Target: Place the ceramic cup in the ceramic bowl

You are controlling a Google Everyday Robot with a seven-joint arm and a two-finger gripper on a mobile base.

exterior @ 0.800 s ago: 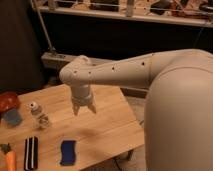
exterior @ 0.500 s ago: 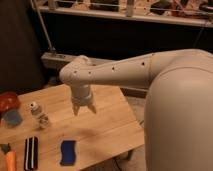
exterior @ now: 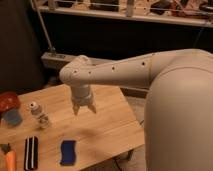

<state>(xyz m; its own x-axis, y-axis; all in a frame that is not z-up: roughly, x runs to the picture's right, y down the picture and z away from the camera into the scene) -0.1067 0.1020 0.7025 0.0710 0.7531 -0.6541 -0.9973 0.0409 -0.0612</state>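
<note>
The ceramic cup [exterior: 12, 117], small, squat and grey-blue, stands on the wooden table [exterior: 110, 130] at the far left. The ceramic bowl [exterior: 7, 101], round and glossy dark red-orange, sits just behind it, touching or nearly so, cut by the left edge of the camera view. My gripper [exterior: 84, 108] hangs above the middle of the table, pointing down, well to the right of the cup and bowl. Its fingers are spread a little and hold nothing.
A small white-capped bottle [exterior: 34, 107] stands between the gripper and the cup. A black-and-white striped item [exterior: 31, 152], a blue sponge [exterior: 67, 152] and an orange carrot [exterior: 10, 160] lie near the front edge. My arm [exterior: 150, 75] spans the right.
</note>
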